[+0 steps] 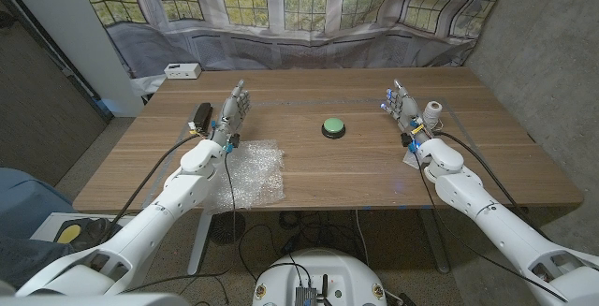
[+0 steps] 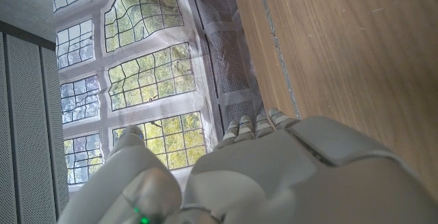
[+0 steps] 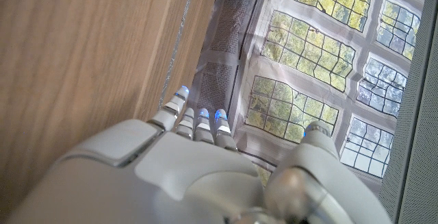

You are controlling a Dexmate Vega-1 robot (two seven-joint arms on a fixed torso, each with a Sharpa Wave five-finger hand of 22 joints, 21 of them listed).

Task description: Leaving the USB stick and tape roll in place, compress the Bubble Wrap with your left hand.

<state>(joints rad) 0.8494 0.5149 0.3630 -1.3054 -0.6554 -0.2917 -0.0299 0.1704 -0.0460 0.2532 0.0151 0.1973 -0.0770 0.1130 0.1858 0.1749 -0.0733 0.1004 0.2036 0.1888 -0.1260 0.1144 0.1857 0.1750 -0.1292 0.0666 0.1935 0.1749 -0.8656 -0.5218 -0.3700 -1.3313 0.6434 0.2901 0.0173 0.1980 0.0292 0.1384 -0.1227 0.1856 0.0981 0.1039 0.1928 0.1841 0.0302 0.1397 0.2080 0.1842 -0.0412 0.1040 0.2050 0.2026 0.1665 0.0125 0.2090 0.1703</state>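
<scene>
1. Nearest of all sits the bubble wrap (image 1: 255, 173), a crinkled clear sheet lying flat by the table's (image 1: 356, 170) front edge, partly under the left forearm and its trailing cable.
2. The left hand (image 1: 234, 109) stands beyond the sheet, further up the table, fingers straight and together, holding nothing.
3. The right hand (image 1: 404, 106) waits the same way on the far side, also empty, just beside a small white tape roll (image 1: 432, 112).
4. A dark little stick (image 1: 201, 114) lies just beside the left hand, on its outer side.
5. I'd judge the pressing hasn't begun: the hand needs to draw back toward the robot, get over the sheet and push down, keeping off the stick.
6. The wrap looks soft and springy, likely to crackle and slide on the smooth wood; a round green button (image 1: 333, 126) sits mid-table.
</scene>
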